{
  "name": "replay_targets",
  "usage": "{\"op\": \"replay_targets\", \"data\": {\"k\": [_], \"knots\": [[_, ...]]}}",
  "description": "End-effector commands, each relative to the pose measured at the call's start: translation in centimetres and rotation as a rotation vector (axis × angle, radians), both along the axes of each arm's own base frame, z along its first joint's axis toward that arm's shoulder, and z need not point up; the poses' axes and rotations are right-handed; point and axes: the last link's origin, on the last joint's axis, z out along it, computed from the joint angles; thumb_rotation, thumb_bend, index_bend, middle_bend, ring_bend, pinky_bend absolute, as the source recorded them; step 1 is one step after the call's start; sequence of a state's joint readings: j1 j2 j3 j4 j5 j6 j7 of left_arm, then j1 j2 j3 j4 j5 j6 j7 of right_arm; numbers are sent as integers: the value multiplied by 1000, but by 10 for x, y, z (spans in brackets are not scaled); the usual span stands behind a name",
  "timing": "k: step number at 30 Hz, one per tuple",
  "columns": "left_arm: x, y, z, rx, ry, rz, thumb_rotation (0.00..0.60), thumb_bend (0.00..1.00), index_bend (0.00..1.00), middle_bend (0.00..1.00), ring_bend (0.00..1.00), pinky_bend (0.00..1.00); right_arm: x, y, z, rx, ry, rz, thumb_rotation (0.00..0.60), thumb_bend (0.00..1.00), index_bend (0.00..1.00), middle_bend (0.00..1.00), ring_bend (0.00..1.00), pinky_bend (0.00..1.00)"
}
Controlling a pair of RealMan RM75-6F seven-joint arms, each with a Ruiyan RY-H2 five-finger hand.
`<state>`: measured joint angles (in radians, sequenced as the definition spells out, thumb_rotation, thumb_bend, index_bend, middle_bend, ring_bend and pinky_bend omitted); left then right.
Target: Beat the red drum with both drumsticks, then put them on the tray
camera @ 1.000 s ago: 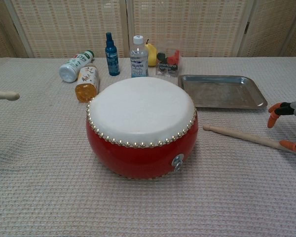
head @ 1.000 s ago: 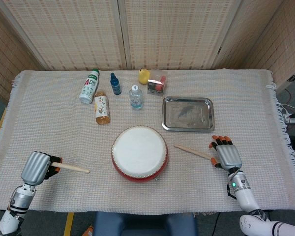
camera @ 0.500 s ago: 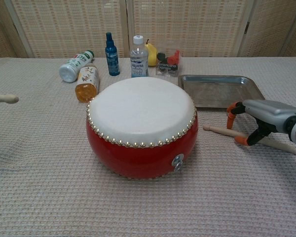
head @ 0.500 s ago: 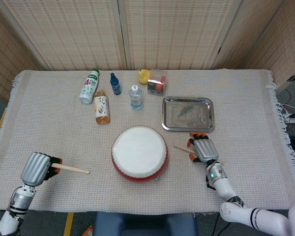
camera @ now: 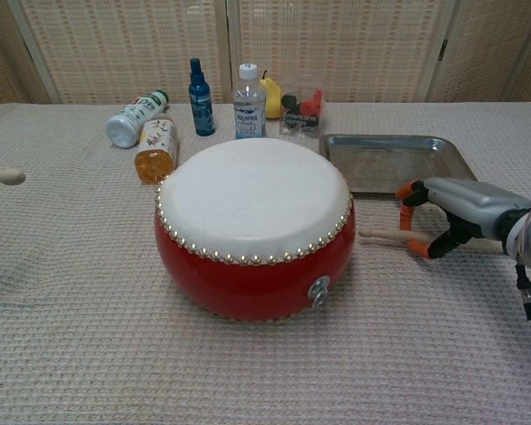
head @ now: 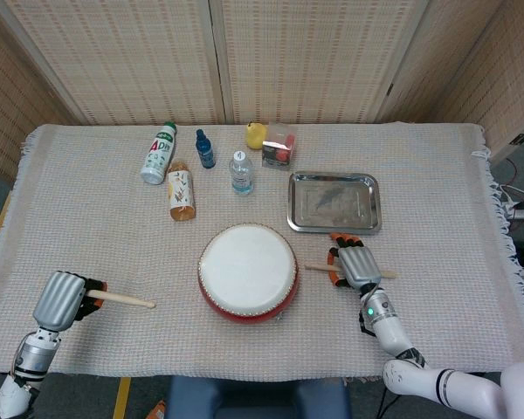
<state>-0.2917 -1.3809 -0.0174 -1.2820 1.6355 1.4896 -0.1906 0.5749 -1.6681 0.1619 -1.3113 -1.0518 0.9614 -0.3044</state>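
Reaching inward from the bench's right edge, the right hand [head: 356, 264] now covers the second drumstick [camera: 382, 235], which lies on the bench right of the red drum [head: 247, 272], in front of the tray [head: 334, 202]; its fingers [camera: 411, 191] curl around it, grip not yet firm. The left hand [head: 63, 299] stays clenched on its drumstick [head: 122, 299] near the front left corner. Drumming hasn't begun.

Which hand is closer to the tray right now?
Right. The right hand sits just in front of the tray, over a drumstick; the left hand is far across the table.
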Motion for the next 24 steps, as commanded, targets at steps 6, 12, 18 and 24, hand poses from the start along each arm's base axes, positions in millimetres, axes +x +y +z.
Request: {"op": "replay_targets", "data": {"k": [6,12,18,24], "knots": [[1,0,3,8,-4,-2,600,580,1000,1000,1000,1000,2,8,42,-60,-288,-59,600,411,630,132,8,165],[3,-3,5,10,-11,-5,600,580,1000,1000,1000,1000,-11,12,84,-29,-729,-218,600,411,640,162,35,166],[6,-4,6,12,-11,-9,600,579,1000,1000,1000,1000,-40,13,109,-1,-1089,-337,600,411,634,226,146,208],[10,-3,5,9,-7,-17,600,578,1000,1000,1000,1000,-62,10,102,102,-1328,-423,600,411,594,238,175,234]]}}
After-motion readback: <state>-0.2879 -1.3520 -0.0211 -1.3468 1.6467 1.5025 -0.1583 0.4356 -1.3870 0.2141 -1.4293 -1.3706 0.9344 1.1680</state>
